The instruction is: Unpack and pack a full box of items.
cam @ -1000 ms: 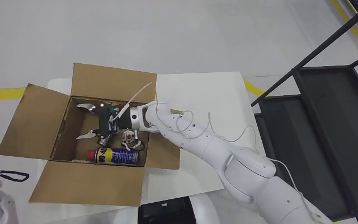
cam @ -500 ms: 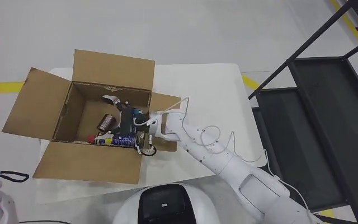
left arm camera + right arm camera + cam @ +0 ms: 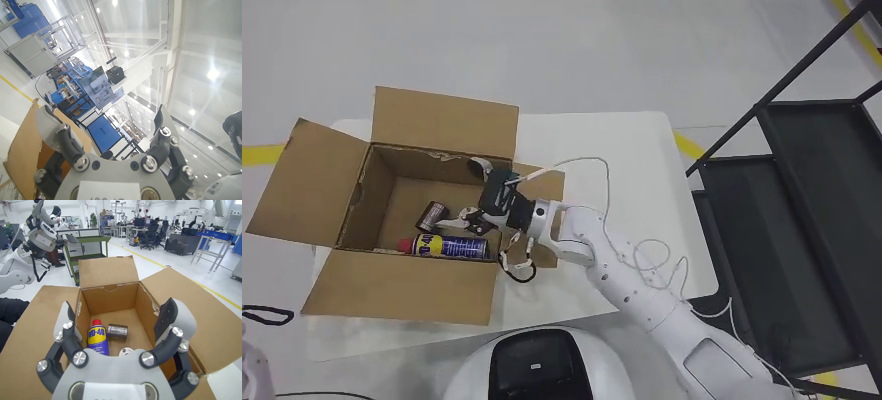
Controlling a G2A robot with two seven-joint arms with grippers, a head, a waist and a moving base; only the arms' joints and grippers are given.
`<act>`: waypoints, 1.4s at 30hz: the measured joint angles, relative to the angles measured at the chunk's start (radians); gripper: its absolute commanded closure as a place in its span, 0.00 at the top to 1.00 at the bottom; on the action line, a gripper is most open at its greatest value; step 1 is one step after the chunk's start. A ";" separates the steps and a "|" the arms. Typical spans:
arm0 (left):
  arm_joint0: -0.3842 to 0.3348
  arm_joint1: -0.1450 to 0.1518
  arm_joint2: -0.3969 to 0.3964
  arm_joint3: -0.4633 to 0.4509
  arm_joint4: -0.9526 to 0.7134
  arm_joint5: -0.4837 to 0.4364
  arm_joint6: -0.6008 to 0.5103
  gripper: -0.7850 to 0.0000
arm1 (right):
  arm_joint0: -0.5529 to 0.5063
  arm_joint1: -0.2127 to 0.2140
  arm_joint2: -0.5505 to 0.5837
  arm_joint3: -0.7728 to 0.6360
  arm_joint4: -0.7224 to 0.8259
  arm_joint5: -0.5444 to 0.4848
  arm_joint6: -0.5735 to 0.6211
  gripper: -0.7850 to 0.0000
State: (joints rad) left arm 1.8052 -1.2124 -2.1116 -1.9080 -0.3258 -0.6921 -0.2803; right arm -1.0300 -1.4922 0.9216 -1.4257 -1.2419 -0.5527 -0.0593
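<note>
The cardboard box stood upright with its four flaps folded outward and its top open. On its floor a blue-and-yellow spray can with a red cap lay on its side along the wall nearest the robot. A short, shiny metal cylinder lay on its side just beside the can, toward the cap end. A small white round part, partly hidden, lay near the can's base.
</note>
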 measured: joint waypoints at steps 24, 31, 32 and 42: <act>0.000 0.000 0.000 0.000 0.000 0.000 0.000 1.00 | -0.231 0.070 0.316 -0.241 0.569 0.128 0.597 1.00; 0.000 0.000 0.000 0.000 0.000 0.000 0.000 1.00 | -0.250 0.088 0.390 -0.216 0.673 0.198 0.653 1.00; 0.000 0.000 0.000 0.000 0.000 0.000 0.000 1.00 | -0.251 0.090 0.393 -0.219 0.649 0.215 0.656 1.00; 0.000 0.000 0.000 0.000 0.000 0.000 0.000 1.00 | -0.250 0.090 0.393 -0.220 0.615 0.211 0.657 1.00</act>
State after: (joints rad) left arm 1.8052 -1.2124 -2.1116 -1.9080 -0.3258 -0.6921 -0.2803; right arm -1.2802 -1.4023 1.3145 -1.6454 -0.6268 -0.3415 0.5979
